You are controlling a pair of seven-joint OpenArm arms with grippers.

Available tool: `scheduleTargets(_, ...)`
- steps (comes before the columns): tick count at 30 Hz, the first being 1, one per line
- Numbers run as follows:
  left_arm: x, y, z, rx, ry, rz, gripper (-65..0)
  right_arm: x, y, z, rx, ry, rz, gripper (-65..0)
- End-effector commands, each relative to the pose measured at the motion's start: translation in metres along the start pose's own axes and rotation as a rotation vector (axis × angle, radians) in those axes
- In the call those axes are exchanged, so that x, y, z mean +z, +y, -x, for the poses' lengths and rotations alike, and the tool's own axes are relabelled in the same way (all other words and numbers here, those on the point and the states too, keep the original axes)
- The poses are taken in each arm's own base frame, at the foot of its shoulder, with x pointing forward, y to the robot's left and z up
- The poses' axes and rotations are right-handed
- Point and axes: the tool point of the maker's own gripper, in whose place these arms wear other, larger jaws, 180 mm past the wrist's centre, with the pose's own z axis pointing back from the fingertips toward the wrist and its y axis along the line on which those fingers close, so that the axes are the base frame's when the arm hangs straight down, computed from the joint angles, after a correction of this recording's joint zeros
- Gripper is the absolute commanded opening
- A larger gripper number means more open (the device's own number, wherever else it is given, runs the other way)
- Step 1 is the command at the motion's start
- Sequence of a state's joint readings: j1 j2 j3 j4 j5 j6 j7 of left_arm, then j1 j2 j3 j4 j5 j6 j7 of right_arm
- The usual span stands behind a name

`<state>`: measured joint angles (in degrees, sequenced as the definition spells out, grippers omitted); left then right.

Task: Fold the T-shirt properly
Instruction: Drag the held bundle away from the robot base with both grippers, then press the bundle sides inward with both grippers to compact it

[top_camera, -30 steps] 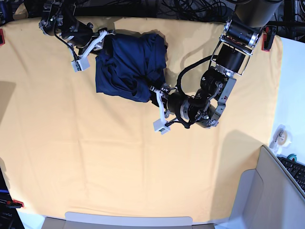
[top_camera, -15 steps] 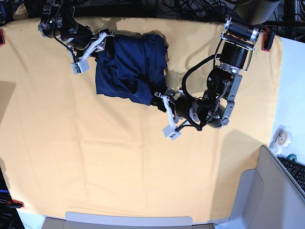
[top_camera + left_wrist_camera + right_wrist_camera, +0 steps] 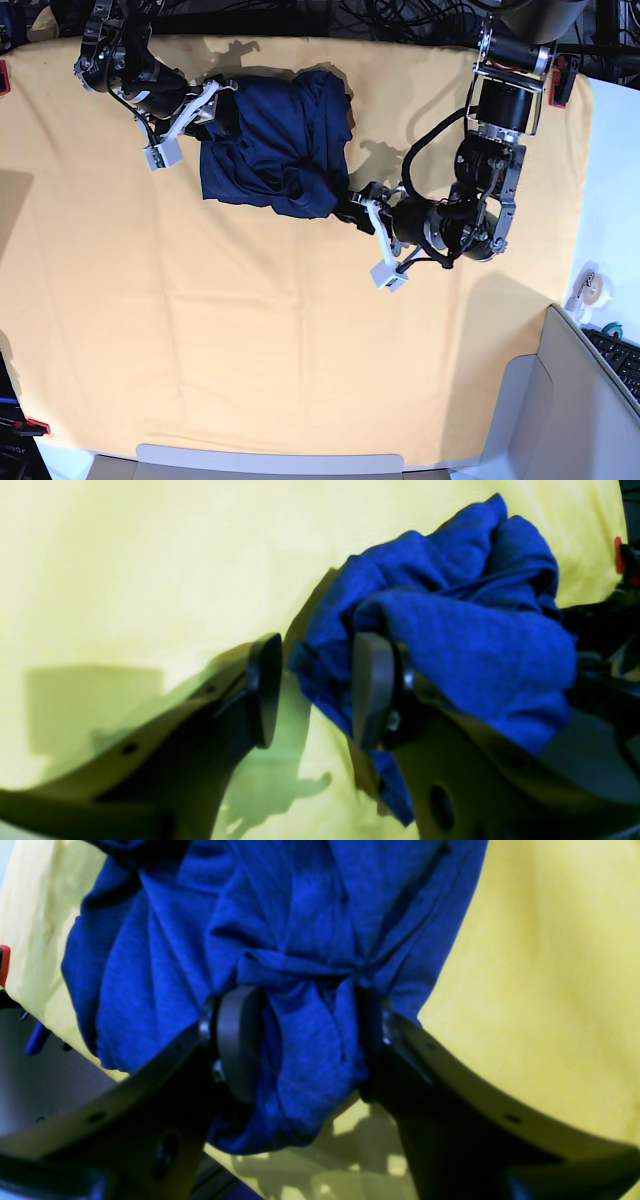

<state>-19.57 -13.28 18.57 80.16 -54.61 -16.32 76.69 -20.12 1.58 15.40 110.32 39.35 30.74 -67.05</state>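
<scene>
Base view: T-shirt (image 3: 275, 140) lies bunched on tabletop (image 3: 200, 330) near far edge, fold looks unfinished. Left tool (image 3: 372, 232) released beside it; right tool (image 3: 190, 125) spread, cloth between jaws.

The T-shirt (image 3: 275, 145) is thin dark navy knit cloth, matt and faintly heathered, bunched into soft creases between the pads of the right pincer (image 3: 300, 1040). Those pads (image 3: 240, 1040) look like matt black rubber, smooth, on dull plastic fingers. The left pincer (image 3: 315, 690) has the same matt dark pads (image 3: 372, 690), with cloth lying against one. Under both pincers the bench (image 3: 250, 330) is covered with a yellow-orange woven cloth, matt and lightly wrinkled. The arm housings are black with a slight gloss.
</scene>
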Motion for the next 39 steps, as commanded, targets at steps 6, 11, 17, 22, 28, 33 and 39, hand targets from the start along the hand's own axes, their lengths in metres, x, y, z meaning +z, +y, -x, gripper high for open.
scheduleTargets(6,0.015,-0.016,-0.022,-0.066,-0.064,0.017,-41.5,0.011,0.009,-0.026,0.056,-0.082,-0.003,-35.9)
scheduleTargets(11,0.011,-0.013,-0.010,-0.046,-0.050,0.020,-41.5,0.011,0.009,-0.033,0.070,-0.098,-0.001,-35.9)
scheduleTargets(17,0.039,-0.013,-0.020,-0.091,-0.132,-0.017,-41.6,0.035,-0.031,-0.040,0.041,-0.136,0.121,-35.9)
scheduleTargets(22,0.073,-0.012,-0.023,-0.114,-0.232,-0.064,-41.7,0.049,-0.046,-0.047,0.034,-0.165,0.174,-36.1)
scheduleTargets(28,0.078,-0.040,0.013,-0.168,-0.222,-0.049,-56.2,0.042,-0.028,-0.047,0.068,-0.154,0.118,-45.7)
scheduleTargets(33,0.068,-0.054,0.043,-0.164,-0.169,-0.017,-65.0,0.026,-0.003,-0.046,0.106,-0.129,0.037,-65.0)
scheduleTargets(39,0.050,-0.078,0.059,-0.224,-0.098,0.044,-65.0,0.018,0.010,-0.045,0.183,-0.085,-0.010,-65.0)
